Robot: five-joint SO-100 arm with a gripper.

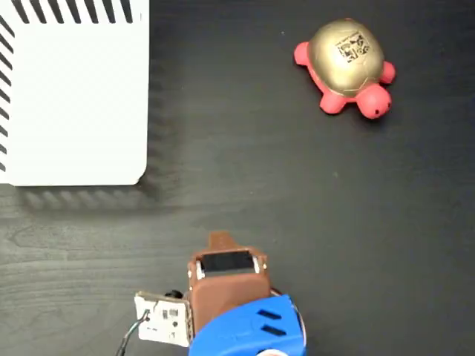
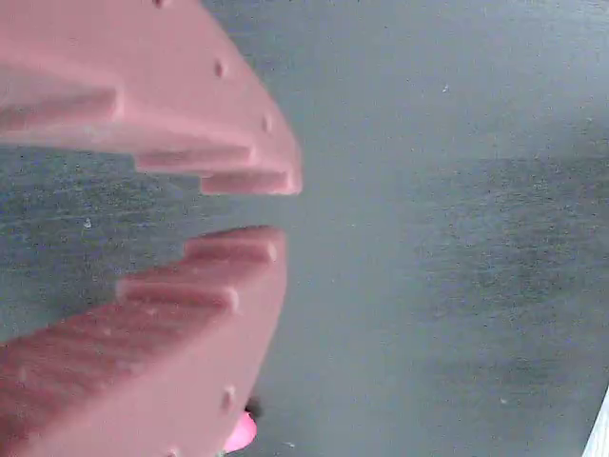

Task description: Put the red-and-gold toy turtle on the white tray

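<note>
Dark wood-grain desk [image 1: 297, 208], seen from above in the fixed view. White tray [image 1: 74, 96] at upper left, flat, black stripes along its top and left edges, nothing on it. Toy turtle [image 1: 345, 67] at upper right, gold shell with a black printed code, red head pointing lower right; it lies on the desk, well apart from the tray. Brown and blue arm at bottom centre, with the gripper [image 2: 276, 209] over bare desk; in the wrist view its fingers stand slightly parted, holding nothing, far from the turtle.
</note>
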